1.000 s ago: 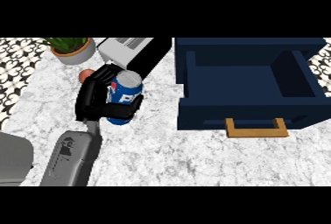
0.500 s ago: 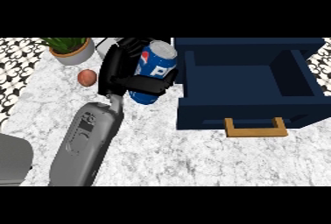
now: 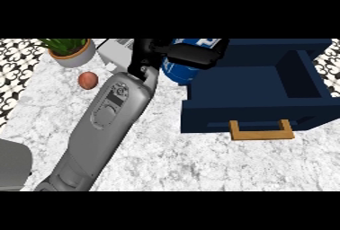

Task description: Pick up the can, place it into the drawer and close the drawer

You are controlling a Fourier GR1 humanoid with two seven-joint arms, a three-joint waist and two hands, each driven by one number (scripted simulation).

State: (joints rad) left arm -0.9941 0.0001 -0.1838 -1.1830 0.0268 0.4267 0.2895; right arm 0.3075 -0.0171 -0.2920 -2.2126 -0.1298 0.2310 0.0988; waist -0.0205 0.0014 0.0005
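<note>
My left hand [image 3: 194,55] is shut on the blue can [image 3: 176,72], its black fingers curled round the can's upper part and hiding much of it. The can hangs tilted above the counter, right at the left wall of the open navy drawer [image 3: 252,114]. A wooden handle [image 3: 261,130] sits on the drawer's front. The inside of the drawer shows nothing in it. My left forearm [image 3: 109,112] runs up from the lower left. A grey forearm piece [image 3: 13,164] shows at the lower left edge; no right hand is visible.
A potted plant [image 3: 70,53] stands at the back left, with a small reddish round thing [image 3: 87,80] on the counter in front of it. A white appliance [image 3: 118,53] sits behind my arm. Marble counter [image 3: 199,161] stretches below the drawer.
My left hand has carried the can up and to the right, from mid-counter to the drawer's left wall. The reddish round thing, partly hidden at first, is now uncovered.
</note>
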